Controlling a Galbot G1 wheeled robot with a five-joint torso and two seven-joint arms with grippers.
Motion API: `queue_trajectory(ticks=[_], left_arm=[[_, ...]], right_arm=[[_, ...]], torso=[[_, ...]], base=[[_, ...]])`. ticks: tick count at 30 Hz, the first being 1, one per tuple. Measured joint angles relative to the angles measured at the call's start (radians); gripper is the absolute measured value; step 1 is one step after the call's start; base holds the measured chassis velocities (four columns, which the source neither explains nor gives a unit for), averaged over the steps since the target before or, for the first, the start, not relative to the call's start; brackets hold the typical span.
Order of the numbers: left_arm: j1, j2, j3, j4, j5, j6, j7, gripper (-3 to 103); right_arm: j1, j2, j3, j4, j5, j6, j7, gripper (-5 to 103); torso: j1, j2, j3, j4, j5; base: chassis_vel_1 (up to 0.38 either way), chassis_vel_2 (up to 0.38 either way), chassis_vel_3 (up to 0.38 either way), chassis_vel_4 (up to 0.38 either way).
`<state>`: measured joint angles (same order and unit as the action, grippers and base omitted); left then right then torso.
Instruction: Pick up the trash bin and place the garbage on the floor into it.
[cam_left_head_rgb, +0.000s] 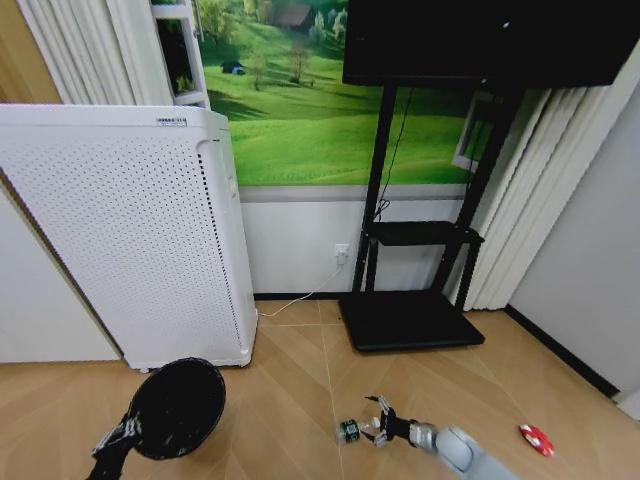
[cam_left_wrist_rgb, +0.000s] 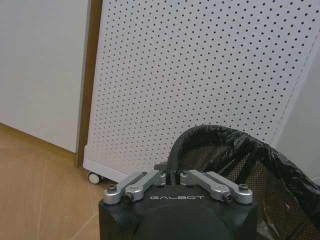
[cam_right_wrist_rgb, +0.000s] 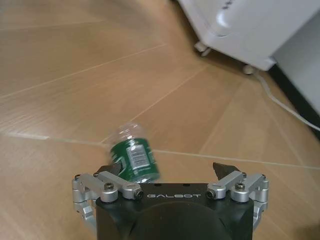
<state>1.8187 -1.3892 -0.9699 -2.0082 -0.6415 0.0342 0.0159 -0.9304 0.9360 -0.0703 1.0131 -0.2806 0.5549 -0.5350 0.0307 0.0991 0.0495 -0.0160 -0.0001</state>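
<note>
Right gripper (cam_right_wrist_rgb: 167, 172) fingers apart, bottle (cam_right_wrist_rgb: 134, 157) off-centre at 10 o'clock: may roll. Left gripper (cam_left_wrist_rgb: 171, 176) clamped on trash bin (cam_left_head_rgb: 178, 407).

one trash bin (cam_left_head_rgb: 178, 407), one bottle (cam_left_head_rgb: 349, 430), one red wrapper (cam_left_head_rgb: 536, 438)

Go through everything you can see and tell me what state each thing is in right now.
trash bin: held off upright, rim gripped by left gripper
left gripper: shut on the rim
right gripper: open, low over the floor
bottle: lying on its side, just beyond the fingers
red wrapper: lying on the floor
</note>
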Motion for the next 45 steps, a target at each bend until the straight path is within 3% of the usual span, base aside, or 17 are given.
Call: queue_trajectory(ticks=[5, 16, 28, 32, 34, 35, 36, 41, 44, 45], left_arm=[[0.025, -0.024, -0.022, 0.001, 0.011, -0.018, 0.004, 7], [0.046, -0.05, -0.026, 0.003, 0.026, -0.035, 0.01, 7], [0.03, -0.035, -0.027, 0.006, 0.014, -0.034, 0.0, 7], [0.029, -0.037, -0.028, 0.011, 0.009, -0.035, -0.002, 7], [0.029, -0.037, -0.029, 0.012, 0.008, -0.035, -0.002, 7], [0.029, -0.036, -0.031, 0.015, 0.004, -0.035, -0.002, 7], [0.029, -0.036, -0.031, 0.015, 0.004, -0.035, -0.002, 7], [0.026, -0.025, -0.033, 0.02, -0.002, -0.037, -0.004, 7], [0.02, -0.018, -0.03, 0.02, -0.004, -0.037, -0.007, 7], [0.016, -0.015, -0.027, 0.021, -0.004, -0.036, -0.009, 7]], right_arm=[[0.041, 0.02, -0.056, -0.073, 0.051, 0.026, -0.043, 100], [0.1, 0.089, -0.099, -0.167, 0.036, 0.032, -0.037, 100], [0.185, 0.146, -0.093, -0.275, -0.061, 0.025, -0.058, 100], [0.19, 0.148, -0.091, -0.281, -0.078, 0.027, -0.083, 84], [0.19, 0.148, -0.09, -0.282, -0.078, 0.029, -0.085, 84], [0.188, 0.149, -0.089, -0.283, -0.081, 0.033, -0.091, 73], [0.188, 0.149, -0.089, -0.283, -0.081, 0.033, -0.091, 73], [0.175, 0.151, -0.081, -0.279, -0.081, 0.036, -0.096, 52], [0.165, 0.15, -0.072, -0.273, -0.08, 0.037, -0.096, 47], [0.157, 0.149, -0.065, -0.27, -0.08, 0.037, -0.096, 36]], torso=[[0.0, 0.0, 0.0, -0.0005, 0.0002], [0.0, 0.0, 0.0, -0.0002, 0.0], [0.0, 0.0, 0.0, -0.0001, 0.0002], [0.0, 0.0, 0.0, -0.0003, 0.0002], [0.0, 0.0, 0.0, -0.0003, 0.0001], [0.0, 0.0, 0.0, -0.0002, 0.0], [0.0, 0.0, 0.0, -0.0002, 0.0], [0.0, 0.0, 0.0, -0.0002, 0.0], [0.0, 0.0, 0.0, -0.0002, 0.0001], [0.0, 0.0, 0.0, -0.0002, 0.0]], base=[[0.0, 0.0, 0.0, 0.0], [0.0, 0.0, 0.0, 0.0], [0.0, 0.0, 0.0, 0.0], [0.0, 0.0, 0.0, 0.0], [0.0, 0.0, 0.0, 0.0], [0.0, 0.0, 0.0, 0.0], [0.0, 0.0, 0.0, 0.0], [0.0, 0.0, 0.0, 0.0], [0.0, 0.0, 0.0, 0.0], [0.0, 0.0, 0.0, 0.0]])
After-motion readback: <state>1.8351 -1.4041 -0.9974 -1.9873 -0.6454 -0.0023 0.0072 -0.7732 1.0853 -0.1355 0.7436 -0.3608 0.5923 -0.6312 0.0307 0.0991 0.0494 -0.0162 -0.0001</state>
